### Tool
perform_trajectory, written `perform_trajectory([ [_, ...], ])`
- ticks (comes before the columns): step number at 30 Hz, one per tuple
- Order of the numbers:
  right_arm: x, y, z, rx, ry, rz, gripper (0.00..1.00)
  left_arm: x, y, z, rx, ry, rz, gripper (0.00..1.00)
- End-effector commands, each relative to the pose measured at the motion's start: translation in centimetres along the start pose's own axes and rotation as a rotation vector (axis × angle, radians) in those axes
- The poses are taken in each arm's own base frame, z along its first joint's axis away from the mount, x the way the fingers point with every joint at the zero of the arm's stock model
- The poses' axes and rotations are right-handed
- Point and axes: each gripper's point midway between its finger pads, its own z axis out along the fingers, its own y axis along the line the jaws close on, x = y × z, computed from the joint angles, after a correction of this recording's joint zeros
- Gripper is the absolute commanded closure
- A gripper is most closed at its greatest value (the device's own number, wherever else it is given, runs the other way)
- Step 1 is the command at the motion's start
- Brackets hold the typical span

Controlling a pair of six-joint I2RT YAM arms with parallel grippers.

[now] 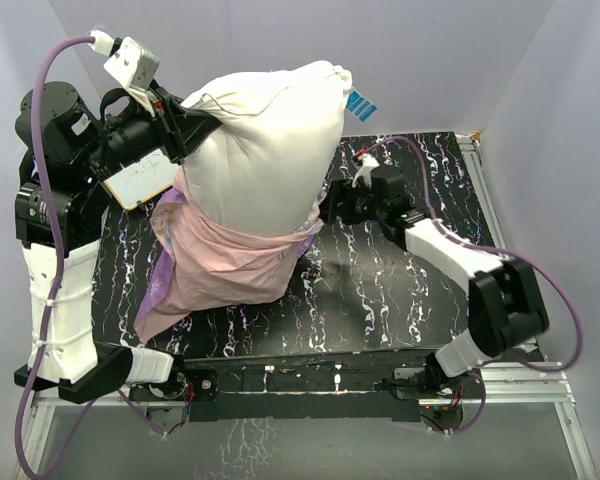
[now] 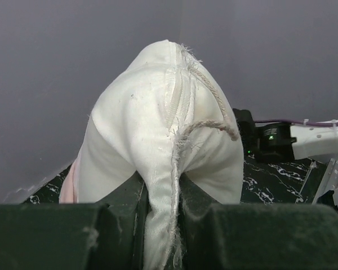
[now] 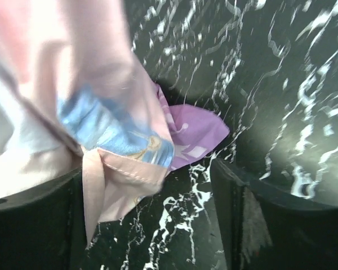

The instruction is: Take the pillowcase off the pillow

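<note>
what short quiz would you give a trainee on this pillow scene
1. True or false: the left gripper is shut on the pillow.
2. The pillowcase covers: A) the whole pillow, B) only its lower end, C) none of it.
3. Fill in: the right gripper has its jaws ____.
Key: 1 true; 2 B; 3 open.

Black-jointed white arms (image 1: 65, 300) with thin purple cables (image 1: 40, 100).
</note>
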Motion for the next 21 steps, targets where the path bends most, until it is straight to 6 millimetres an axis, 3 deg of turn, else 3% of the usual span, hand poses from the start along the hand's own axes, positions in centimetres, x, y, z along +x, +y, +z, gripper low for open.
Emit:
perform_trajectory([
  [1, -12.3, 6.7, -9.0, -0.101, -0.358, -0.315, 0.16, -4.6, -1.3, -1.8, 0.011, -0.174, 0.163, 1.0],
  [5, -18.0, 13.1, -17.3, -0.178, -0.583, -0.571, 0.04, -0.8, -0.2, -0.1, 0.03, -0.072, 0.148, 1.0],
  [7, -19.5, 15.5, -20.6, -0.189, -0.657, -0.702, 0.0, 1.0, 0.3, 0.7, 0.046, -0.015, 0.138, 1.0],
  [9, -20.0, 17.0, -22.7, -0.196, -0.698, -0.782, 0.0, 2.6, 0.8, 1.4, 0.057, 0.043, 0.128, 1.0],
  [13, -20.0, 19.4, -24.4, -0.272, -0.715, -0.923, 0.0, 5.7, 1.4, 2.6, 0.094, 0.148, 0.098, 1.0],
  [21, -19.5, 23.0, -24.1, -0.494, -0.66, -1.05, 0.0, 10.3, 0.2, 3.9, 0.192, 0.272, 0.061, 1.0],
])
